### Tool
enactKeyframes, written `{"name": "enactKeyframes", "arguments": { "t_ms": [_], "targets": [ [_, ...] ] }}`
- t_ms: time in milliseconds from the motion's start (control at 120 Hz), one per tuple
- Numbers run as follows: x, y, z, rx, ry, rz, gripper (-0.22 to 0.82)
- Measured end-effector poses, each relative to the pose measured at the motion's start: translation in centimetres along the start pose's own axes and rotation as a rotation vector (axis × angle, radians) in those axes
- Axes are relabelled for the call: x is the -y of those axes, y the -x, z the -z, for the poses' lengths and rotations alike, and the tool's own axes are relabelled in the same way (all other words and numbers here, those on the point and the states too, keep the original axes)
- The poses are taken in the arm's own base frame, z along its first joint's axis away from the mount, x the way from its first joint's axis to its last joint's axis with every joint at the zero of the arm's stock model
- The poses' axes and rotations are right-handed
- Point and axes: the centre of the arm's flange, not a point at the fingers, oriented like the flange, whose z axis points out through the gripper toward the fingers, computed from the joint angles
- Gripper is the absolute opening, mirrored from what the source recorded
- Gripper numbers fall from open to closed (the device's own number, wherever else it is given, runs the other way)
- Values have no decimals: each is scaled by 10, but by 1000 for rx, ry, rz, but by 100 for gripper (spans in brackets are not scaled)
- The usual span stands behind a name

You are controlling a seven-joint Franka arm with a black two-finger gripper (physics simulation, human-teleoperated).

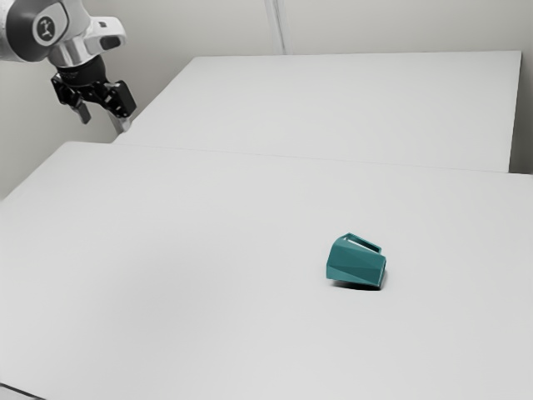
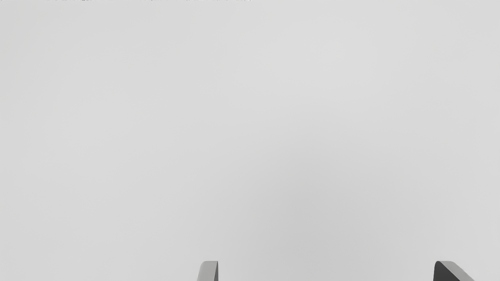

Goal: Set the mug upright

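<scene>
On the table [image 1: 183, 317] toward the exterior view's right, the mug [image 1: 356, 265] lies on its side, handle [image 1: 365, 242] up; far left, the pincer [image 1: 105, 123] hangs wide, empty, presumably to admit it.

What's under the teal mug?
Along the lower edge of the mug, the white table and a dark shadow show. The patch directly beneath is covered by the mug, so I can't see it.

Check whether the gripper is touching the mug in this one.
Apart. The exterior view shows the gripper at its upper left, with a broad stretch of bare table between it and the mug.
</scene>
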Motion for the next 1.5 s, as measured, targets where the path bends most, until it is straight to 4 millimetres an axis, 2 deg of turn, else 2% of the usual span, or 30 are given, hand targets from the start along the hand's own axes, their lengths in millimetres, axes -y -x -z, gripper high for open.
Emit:
{"name": "enactKeyframes", "arguments": {
  "t_ms": [242, 400, 483, 567, 692, 808, 950, 1292, 1500],
  "targets": [
    [-10, -10, -9, -4, 18, -32, 60],
    [-23, -24, -36, 30, 74, -46, 60],
    [-36, -34, -57, 53, 142, -41, 60],
    [-53, -45, -89, 89, 246, -24, 60],
    [-83, -54, -149, 158, 416, 24, 60],
    [-117, -61, -186, 201, 527, 52, 60],
    [-147, -65, -229, 259, 639, 103, 60],
    [-212, -77, -285, 310, 827, 215, 60],
    [-252, -77, -299, 326, 904, 261, 60]
  ]
}}
